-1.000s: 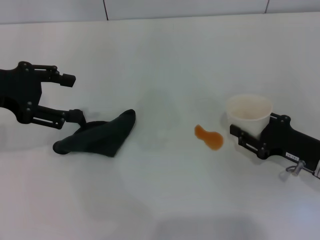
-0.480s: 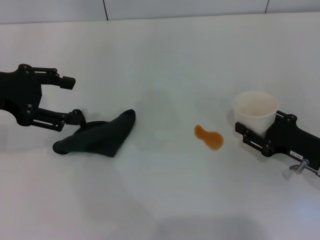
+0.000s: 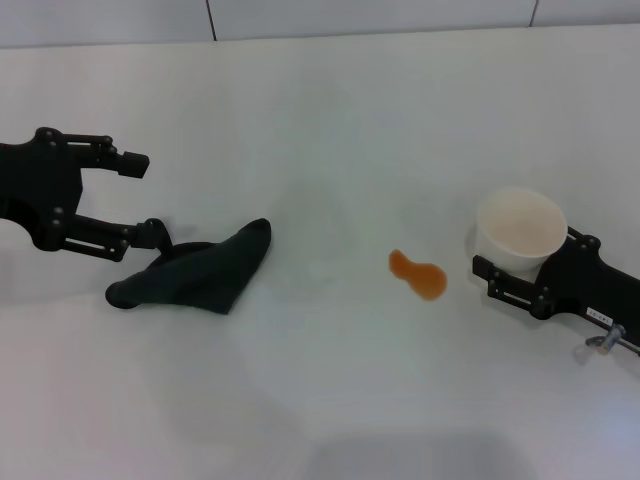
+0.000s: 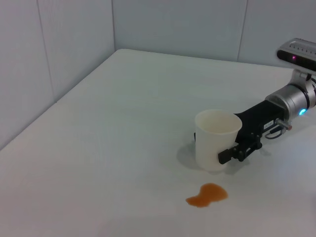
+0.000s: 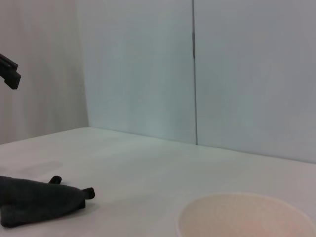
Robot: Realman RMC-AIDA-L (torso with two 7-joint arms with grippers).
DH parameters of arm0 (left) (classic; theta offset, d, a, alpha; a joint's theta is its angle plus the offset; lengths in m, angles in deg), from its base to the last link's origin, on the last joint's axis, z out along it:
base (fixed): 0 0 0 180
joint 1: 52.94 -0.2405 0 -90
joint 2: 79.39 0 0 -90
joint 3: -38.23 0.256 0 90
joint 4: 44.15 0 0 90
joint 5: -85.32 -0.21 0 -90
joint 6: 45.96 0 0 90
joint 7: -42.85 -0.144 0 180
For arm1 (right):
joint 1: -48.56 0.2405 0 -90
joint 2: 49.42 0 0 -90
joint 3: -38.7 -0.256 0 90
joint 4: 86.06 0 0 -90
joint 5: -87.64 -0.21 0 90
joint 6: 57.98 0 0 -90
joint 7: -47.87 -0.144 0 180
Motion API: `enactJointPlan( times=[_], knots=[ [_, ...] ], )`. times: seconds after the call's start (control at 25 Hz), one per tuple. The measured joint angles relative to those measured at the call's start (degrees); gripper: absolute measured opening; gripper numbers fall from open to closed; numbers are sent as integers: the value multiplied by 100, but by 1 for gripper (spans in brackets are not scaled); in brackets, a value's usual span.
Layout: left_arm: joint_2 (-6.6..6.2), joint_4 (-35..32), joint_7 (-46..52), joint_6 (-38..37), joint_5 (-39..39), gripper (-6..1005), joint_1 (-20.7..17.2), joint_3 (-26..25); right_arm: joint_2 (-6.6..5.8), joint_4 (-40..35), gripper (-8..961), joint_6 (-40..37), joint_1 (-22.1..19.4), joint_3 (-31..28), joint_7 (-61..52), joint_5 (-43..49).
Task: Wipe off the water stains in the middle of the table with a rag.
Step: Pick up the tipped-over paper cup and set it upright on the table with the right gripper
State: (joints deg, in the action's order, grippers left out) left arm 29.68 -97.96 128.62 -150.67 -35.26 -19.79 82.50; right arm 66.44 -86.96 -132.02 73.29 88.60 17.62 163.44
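Note:
The water stains [image 3: 418, 274] form a small orange blot in the middle of the white table [image 3: 330, 120]; the blot also shows in the left wrist view [image 4: 207, 194]. The dark rag [image 3: 195, 272] lies crumpled to the left of it, and appears low in the right wrist view [image 5: 34, 200]. My left gripper [image 3: 148, 196] hovers open just left of the rag, its lower finger close to the rag's end, holding nothing. At the right, my right gripper [image 3: 522, 250] is opening at a white paper cup [image 3: 520, 225], right of the blot.
The paper cup [image 4: 215, 139] stands upright beside the blot, its rim filling the low corner of the right wrist view [image 5: 247, 217]. A grey panelled wall [image 3: 300, 15] runs along the table's far edge.
The right gripper has carried the paper cup to the right, away from the orange blot. The left gripper, the rag and the blot have stayed where they were.

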Motion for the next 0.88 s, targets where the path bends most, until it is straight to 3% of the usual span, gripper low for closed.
enactJointPlan(
  times=[0.32,0.88],
  knots=[
    [-17,2,17,8,-9,868,33,3,-61,-120,804,5,-40,103,-361,151],
    [-16,15,3,16,-18,865,-4,4,-128,-986,815,-28,-190,355,-1488,802]
  ],
)
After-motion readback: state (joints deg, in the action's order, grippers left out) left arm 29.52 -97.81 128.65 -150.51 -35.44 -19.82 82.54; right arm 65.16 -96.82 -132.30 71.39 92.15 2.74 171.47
